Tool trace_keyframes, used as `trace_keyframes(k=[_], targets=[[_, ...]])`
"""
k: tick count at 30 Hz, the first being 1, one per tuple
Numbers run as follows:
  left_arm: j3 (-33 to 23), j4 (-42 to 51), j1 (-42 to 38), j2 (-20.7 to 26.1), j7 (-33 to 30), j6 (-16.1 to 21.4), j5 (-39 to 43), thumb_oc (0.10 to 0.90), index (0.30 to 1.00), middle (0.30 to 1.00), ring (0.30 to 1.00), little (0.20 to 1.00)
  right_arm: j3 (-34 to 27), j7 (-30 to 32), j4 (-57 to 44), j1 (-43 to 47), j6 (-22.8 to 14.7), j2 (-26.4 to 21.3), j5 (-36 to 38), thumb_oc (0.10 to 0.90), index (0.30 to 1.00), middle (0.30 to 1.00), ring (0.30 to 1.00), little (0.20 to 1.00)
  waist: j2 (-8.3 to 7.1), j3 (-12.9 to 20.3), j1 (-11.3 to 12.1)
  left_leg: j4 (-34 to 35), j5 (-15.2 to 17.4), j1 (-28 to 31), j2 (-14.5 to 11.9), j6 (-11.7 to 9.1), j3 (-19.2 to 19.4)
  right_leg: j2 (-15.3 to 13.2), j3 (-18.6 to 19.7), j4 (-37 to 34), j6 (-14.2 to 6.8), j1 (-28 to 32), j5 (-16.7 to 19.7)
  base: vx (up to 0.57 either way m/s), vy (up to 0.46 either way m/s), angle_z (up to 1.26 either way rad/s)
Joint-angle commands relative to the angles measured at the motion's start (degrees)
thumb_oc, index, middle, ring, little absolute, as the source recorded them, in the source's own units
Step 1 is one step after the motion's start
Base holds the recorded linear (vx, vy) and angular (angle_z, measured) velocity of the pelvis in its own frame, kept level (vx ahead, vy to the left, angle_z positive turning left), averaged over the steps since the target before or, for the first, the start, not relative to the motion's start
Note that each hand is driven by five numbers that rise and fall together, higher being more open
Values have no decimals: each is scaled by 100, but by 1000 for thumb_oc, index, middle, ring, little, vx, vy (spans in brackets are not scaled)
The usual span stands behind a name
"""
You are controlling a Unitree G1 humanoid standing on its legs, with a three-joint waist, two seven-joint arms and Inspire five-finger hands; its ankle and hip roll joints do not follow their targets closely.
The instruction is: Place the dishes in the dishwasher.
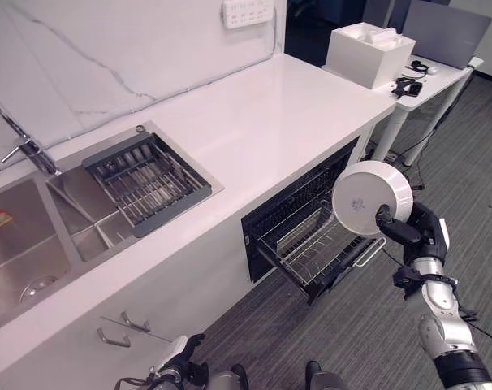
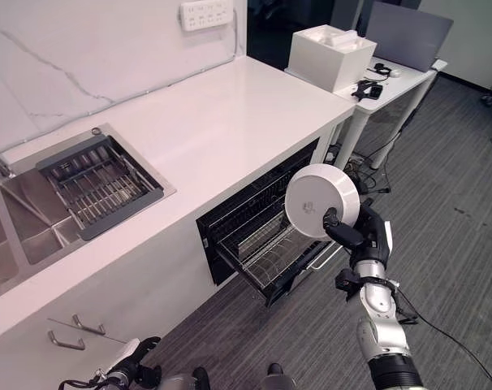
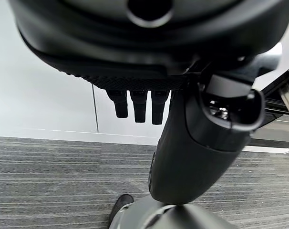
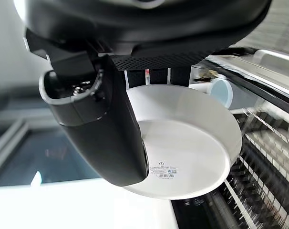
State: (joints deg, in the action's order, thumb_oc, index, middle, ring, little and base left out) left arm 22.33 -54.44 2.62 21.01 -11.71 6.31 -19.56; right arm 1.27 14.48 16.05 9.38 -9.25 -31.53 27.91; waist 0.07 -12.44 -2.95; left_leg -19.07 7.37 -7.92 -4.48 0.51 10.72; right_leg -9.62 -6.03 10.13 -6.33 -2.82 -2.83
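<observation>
Your right hand has its thumb and fingers pinched on the rim of a white plate, which it holds on edge with the underside facing you, just above the near right corner of the pulled-out wire rack. The rack slides out of the dishwasher opening built into the front of the cabinet, under the long white counter. In the right wrist view the thumb lies across the plate's base and the rack wires show past it.

Your left hand hangs low beside the cabinet front, fingers slanting forward and down and relaxed, holding nothing.

Around you: the counter runs from near left to far right, backed by a white marbled wall with a socket strip high up. A steel sink is set into the counter at the left, with a tap behind it, and a dark-framed wire drying rack sits over the sink's right basin. Two drawer handles show on the cabinet front at near left. At far right, beyond the counter's end, stands a white desk carrying a white box and a grey laptop, with small dark items beside them. The floor is grey striped carpet.
</observation>
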Motion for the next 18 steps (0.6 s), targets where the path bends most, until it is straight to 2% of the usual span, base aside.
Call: trace_keyframes(k=[1,2,3,11,15,18], targets=[[6,325,36,411,34,10,-216,800,900,900,900,900,-266,-44,-172,871,-114,-488,-506,400,300,300,300,300,17,11,133,188,675,376,-7,-111,-485,-289,-139,706,-340,-131,-598,51,37,3],[4,414,30,469,79,-54,-193,800,900,900,900,900,-243,-156,-108,935,122,-616,-672,400,300,300,300,300,12,-29,157,188,660,365,7,-99,-505,-300,-136,706,-345,-137,-576,49,36,2],[-10,460,25,506,114,-71,-195,800,900,900,900,900,-223,-189,-43,979,198,-687,-745,400,300,300,300,300,9,-57,176,188,651,356,12,-93,-512,-306,-143,706,-347,-140,-566,48,33,2],[-61,586,-102,764,253,-103,-130,800,900,900,900,900,-88,-427,472,1542,427,-1399,-1732,400,300,300,300,300,-92,-303,358,188,564,202,41,-60,-644,-324,-125,706,-403,-264,-467,17,-11,8],[-42,604,-216,855,197,-46,-123,800,900,900,900,900,352,-464,848,1905,318,-1729,-2544,400,300,300,300,300,-140,-508,465,188,480,51,64,-40,-712,-332,-115,706,-425,-376,-398,-44,-20,2],[6,605,-369,953,142,-84,-25,800,900,900,900,900,700,-366,1072,2179,257,-1849,-2844,400,300,300,300,300,-188,-643,523,188,434,-72,78,-27,-748,-328,-113,706,-429,-467,-356,-75,-32,1]])
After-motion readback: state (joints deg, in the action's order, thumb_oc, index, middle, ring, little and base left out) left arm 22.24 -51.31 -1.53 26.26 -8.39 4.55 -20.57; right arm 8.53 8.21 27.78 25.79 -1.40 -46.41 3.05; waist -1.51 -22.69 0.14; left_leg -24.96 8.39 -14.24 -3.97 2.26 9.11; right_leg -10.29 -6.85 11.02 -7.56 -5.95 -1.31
